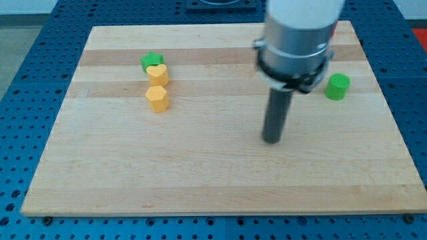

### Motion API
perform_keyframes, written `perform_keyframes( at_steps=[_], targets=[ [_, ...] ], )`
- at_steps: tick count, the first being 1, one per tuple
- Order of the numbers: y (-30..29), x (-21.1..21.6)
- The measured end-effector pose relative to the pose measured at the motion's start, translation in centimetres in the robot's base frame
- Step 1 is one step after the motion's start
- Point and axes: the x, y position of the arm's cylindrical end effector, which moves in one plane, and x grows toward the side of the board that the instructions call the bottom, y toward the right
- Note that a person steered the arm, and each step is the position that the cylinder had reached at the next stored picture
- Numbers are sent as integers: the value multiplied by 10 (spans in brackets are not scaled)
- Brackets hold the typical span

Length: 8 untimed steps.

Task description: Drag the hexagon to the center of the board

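Observation:
A yellow hexagon block [157, 98] lies on the wooden board [200, 173] at the view's left. Just above it sits a yellow heart block [158, 73], touching a green block [151, 61] of unclear shape behind it. A green cylinder block [337, 87] stands at the view's right. My tip [271, 140] rests on the board right of centre, far to the right of the hexagon and below-left of the green cylinder, touching no block.
The arm's pale grey body [297, 33] with a dark collar hangs over the board's upper right. A blue perforated table [27, 80] surrounds the board on all sides.

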Motion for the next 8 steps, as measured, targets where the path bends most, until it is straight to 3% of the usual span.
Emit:
perform_keyframes(
  at_steps=[2, 3, 4, 6, 8],
  targets=[
    [-180, -13],
    [-232, -22],
    [-253, -41],
    [-238, -73],
    [-174, -85]
  ],
)
